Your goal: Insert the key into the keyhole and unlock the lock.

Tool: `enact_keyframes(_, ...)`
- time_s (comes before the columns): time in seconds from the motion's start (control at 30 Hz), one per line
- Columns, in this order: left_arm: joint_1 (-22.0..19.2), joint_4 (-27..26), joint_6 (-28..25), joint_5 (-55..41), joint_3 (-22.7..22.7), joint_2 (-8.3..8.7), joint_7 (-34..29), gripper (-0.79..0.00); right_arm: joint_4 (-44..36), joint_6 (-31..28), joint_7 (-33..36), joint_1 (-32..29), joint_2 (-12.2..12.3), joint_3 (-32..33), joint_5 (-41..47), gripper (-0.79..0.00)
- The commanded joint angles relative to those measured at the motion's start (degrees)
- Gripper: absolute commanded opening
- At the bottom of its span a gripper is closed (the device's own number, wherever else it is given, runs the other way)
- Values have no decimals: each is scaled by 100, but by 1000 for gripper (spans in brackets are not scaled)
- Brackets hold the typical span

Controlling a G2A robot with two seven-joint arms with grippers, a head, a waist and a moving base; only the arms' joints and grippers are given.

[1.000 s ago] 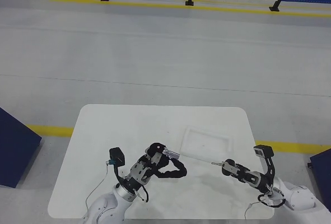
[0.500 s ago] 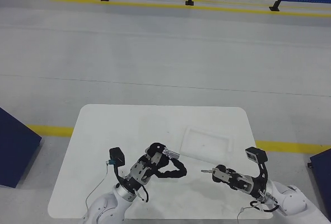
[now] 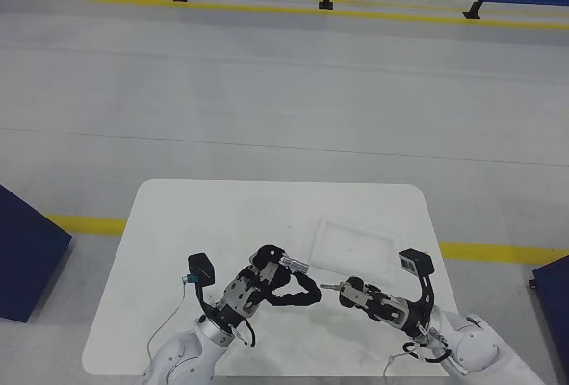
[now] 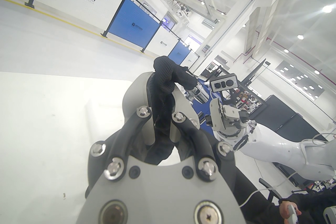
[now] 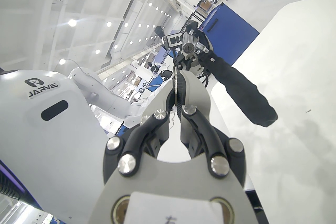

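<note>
Roughly midway along the near edge of the white, round-cornered worktop [image 3: 217, 212], two arms face each other with the lock between them. The left gripper [image 4: 161, 93] has its grey fingers pressed together on the lock's cable [image 5: 244, 96], a thick, soft-looking tube sheathed in black woven mesh that bends into a loop. The lock [image 3: 294, 263] itself is a short, shiny metal cylinder at one end of that cable, held above the worktop. Its long axis slants toward the near right corner, and its round end face is turned toward the right arm. The keyhole [image 5: 188, 46], a small dark slot in that face, looks straight down the line of the right gripper [image 5: 179, 79]. That gripper's fingers are closed tight on the key [image 3: 330, 285], a thin flat strip of bare metal seen edge-on between ribbed black pads. The key lies lengthwise along the gripper's reach, its tip pointing left at the cylinder. Tip and keyhole are near but apart. Just beyond them, in the worktop's right half, a shallow clear rectangular tray [image 3: 356, 245] lies flat.
</note>
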Motion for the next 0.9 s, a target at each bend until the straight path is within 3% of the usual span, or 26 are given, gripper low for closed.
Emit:
enact_keyframes(0.0, 0, 0, 0, 0, 0, 0, 0, -785, 0, -4, 7, -2, 2, 5, 6, -785)
enact_keyframes(0.3, 0, 0, 0, 0, 0, 0, 0, -785, 4, 26, -28, -3, -1, 6, 4, -785)
enact_keyframes(0.6, 0, 0, 0, 0, 0, 0, 0, -785, 176, -82, -1557, 30, -265, -367, -731, -785)
enact_keyframes(0.87, 0, 0, 0, 0, 0, 0, 0, -785, 342, -363, -2474, 13, -460, -529, -1350, -785)
